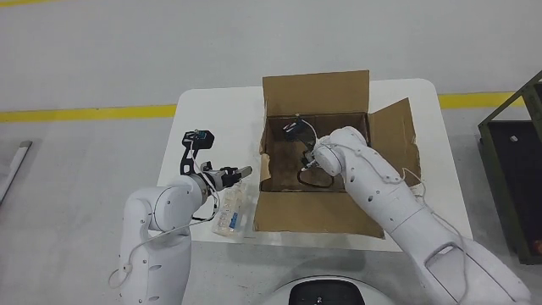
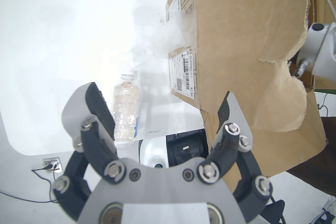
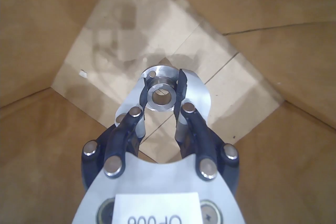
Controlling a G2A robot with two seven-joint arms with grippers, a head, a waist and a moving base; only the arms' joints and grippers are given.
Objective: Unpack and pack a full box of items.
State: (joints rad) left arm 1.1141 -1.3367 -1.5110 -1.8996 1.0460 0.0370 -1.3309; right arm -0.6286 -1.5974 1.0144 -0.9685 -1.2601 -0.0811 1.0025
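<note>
From above, a white surface (image 1: 212, 106) carries an open cardboard box (image 1: 315, 93) with its flaps folded outward. The right arm goes down into the box from the robot's side. The left hand (image 1: 243, 172) hangs over the surface just beside the box's left wall. A clear plastic bottle (image 1: 230, 213) lies on its side below that hand, near the surface's front edge and close to the box.

At the left wrist, the hand's 2 fingers (image 2: 101, 107) are spread wide with nothing between them. The bottle lies on the surface beyond one finger, its open neck pointing away from the hand. The box's outer wall, with printed labels stuck on it, stands just beside the other finger, and a torn flap hangs over it.

At the right wrist, the right hand (image 3: 162, 86) is inside the box, above its floor. Its fingers are pinching a small metal ring (image 3: 160, 97) from both sides. A tiny white scrap (image 3: 83, 74) lies on the box floor, near a corner.
</note>
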